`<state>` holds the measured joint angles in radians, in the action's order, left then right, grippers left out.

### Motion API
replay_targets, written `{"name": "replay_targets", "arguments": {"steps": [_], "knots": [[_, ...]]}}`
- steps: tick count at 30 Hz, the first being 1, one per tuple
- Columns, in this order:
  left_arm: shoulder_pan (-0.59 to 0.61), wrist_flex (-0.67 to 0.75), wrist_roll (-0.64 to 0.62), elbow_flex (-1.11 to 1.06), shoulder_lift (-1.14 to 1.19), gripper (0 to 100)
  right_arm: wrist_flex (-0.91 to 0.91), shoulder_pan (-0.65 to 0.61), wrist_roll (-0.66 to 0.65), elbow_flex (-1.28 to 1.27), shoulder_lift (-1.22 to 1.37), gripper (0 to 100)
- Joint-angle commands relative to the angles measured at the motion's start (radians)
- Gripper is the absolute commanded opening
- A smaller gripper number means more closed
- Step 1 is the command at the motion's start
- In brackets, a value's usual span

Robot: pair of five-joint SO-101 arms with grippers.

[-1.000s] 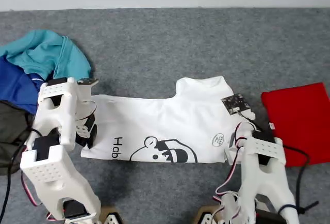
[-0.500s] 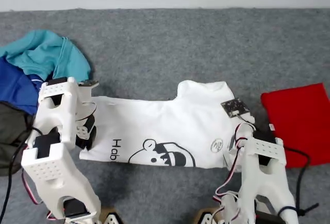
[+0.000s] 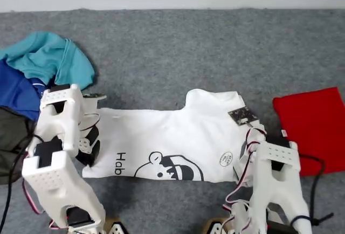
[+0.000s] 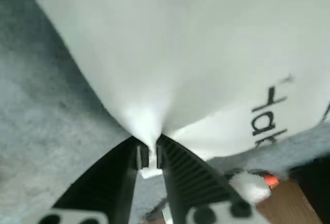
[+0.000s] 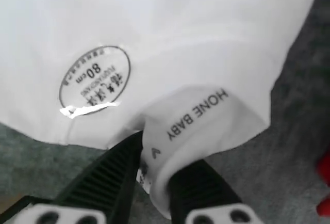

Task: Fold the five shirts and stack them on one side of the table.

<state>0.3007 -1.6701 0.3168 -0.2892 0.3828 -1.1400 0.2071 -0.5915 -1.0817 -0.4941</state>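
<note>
Cloth is pinched at both ends of the white shirt (image 3: 172, 142). Your left gripper (image 4: 148, 156) is clamped on a bunched edge, its black fingers (image 4: 116, 177) pressed together with only a fold of fabric between them. Your right gripper (image 5: 154, 157) is closed on the opposite edge, right at the sewn-in label (image 5: 198, 113) (the small folded tag beside a round printed stamp (image 5: 94, 82)). From the high view the shirt lies spread sideways across the near middle of the grey table (image 3: 172, 45), stretched between your two arms, with its black cartoon print (image 3: 170, 166) facing up and one flap sticking out toward the far side. Your left arm (image 3: 59, 131) stands at the shirt's left end and your right arm (image 3: 272, 174) at its right end, both low over the table. Just beside the right arm lies the red shirt (image 3: 315, 129), flat and squared off at the table's right edge, close to the white one, though you cannot tell whether they touch. On the left side sits a loose heap — a teal shirt (image 3: 54, 56) farthest back, a blue shirt (image 3: 16, 91) against it, and a dark shirt (image 3: 11, 142) nearest you, partly behind your left arm — all three crumpled and overlapping.
</note>
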Motion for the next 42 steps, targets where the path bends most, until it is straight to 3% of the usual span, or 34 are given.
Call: {"name": "replay_targets", "arguments": {"steps": [1, 11, 21, 35, 37, 42], "knots": [[0.012, -0.057, 0.048, -0.015, -0.120, 1, -0.094, 0.018, -0.011, 0.072, -0.019, 0.9], [0.012, -0.060, 0.120, -0.185, -0.290, 1, -0.213, 0.035, -0.066, 0.077, -0.019, 0.9], [0.009, -0.017, 0.123, -0.194, -0.316, 1, -0.222, 0.384, -0.342, 0.075, -0.170, 0.9], [0.011, -0.040, 0.118, -0.202, -0.316, 1, -0.203, 0.395, -0.353, -0.107, -0.274, 1.7], [0.011, -0.032, 0.118, -0.200, -0.316, 1, -0.206, 0.406, -0.353, -0.107, -0.286, 5.4], [0.012, -0.015, 0.117, -0.168, -0.316, 7, -0.257, 0.472, -0.354, -0.083, -0.340, 25.5]]}}
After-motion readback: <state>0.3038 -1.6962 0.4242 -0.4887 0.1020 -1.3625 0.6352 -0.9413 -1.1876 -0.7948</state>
